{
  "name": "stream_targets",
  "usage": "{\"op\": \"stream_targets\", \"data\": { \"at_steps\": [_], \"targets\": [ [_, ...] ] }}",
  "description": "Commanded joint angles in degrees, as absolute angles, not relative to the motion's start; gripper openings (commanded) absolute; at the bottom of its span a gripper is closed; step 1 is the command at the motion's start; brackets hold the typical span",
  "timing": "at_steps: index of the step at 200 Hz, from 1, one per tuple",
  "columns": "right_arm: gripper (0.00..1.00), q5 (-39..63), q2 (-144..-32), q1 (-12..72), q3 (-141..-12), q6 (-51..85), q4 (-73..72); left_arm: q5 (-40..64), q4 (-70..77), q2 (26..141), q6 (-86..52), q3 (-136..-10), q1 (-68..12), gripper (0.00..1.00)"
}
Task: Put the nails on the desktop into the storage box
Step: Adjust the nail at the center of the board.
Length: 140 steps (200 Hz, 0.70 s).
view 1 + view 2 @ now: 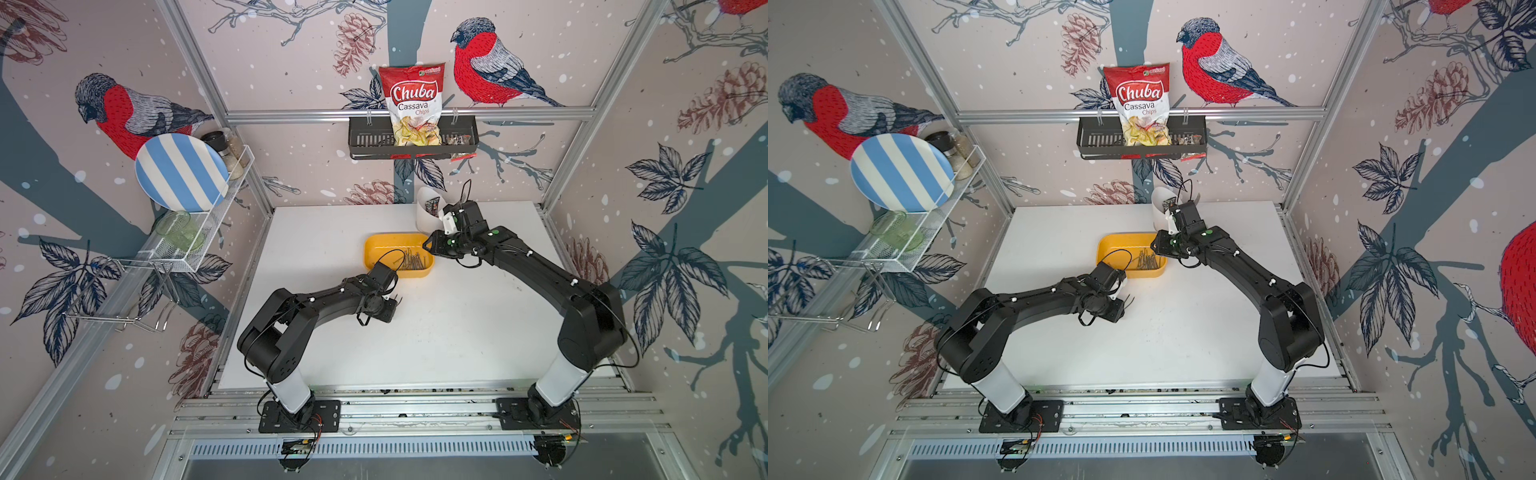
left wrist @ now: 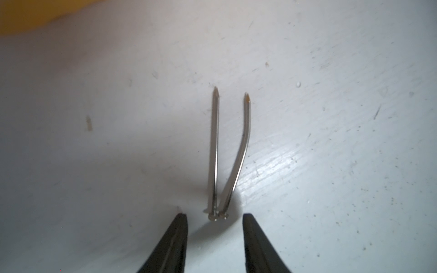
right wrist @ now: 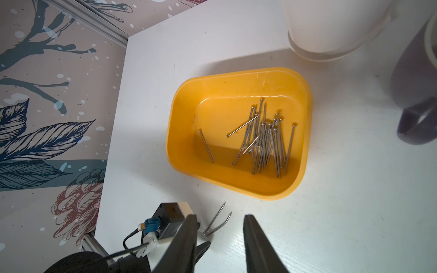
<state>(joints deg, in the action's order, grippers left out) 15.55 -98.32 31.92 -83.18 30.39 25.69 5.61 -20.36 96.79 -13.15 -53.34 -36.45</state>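
Two thin, long grey metal nails (image 2: 214, 165) lie flat on the flat white desktop (image 2: 331, 141), just on the near side of the shallow yellow plastic storage box (image 3: 236, 73). Their small flat heads touch and their sharp tips point apart, like a letter V. One is a straight nail (image 2: 215, 113). The other is a bent nail (image 2: 242, 151) with a curve in its middle. A pile of the same nails is already in the box.

The nails look light, hard and stiff. They are smooth and shiny, so I think they could slip or roll out of a pinch. They lie very low, so the fingers must go right down to the table. A good place to take hold is near the heads, where both nails are close together. The bent nail may twist.

The black left gripper (image 2: 215, 217) is low by the heads, with its jaws spread, one on each side. It touches neither nail. The black right gripper (image 3: 220, 217) hangs over the far right corner of the box, jaws spread too, holding nothing. A white plastic holder (image 3: 331, 23) stands just past that corner, with a dark mug (image 3: 413, 82) near it.
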Motion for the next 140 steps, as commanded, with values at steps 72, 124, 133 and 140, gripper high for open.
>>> {"op": "stream_targets", "data": {
  "at_steps": [72,124,133,140],
  "targets": [
    [0.37,15.6,-96.9,32.1,-81.3,30.6,24.1,3.4,-22.8,98.8,-14.1,-59.9,-35.8,0.43],
    [0.37,15.1,-95.2,32.0,-80.0,29.9,24.5,4.3,-22.6,103.4,-13.4,-62.8,-35.8,0.40],
    [0.37,15.1,-94.9,31.9,-79.6,29.8,24.4,4.0,-22.7,103.9,-13.4,-63.3,-35.9,0.40],
    [0.37,15.0,-94.7,31.8,-79.3,29.8,24.4,3.8,-22.9,104.4,-13.3,-63.7,-35.9,0.39]
  ]
}}
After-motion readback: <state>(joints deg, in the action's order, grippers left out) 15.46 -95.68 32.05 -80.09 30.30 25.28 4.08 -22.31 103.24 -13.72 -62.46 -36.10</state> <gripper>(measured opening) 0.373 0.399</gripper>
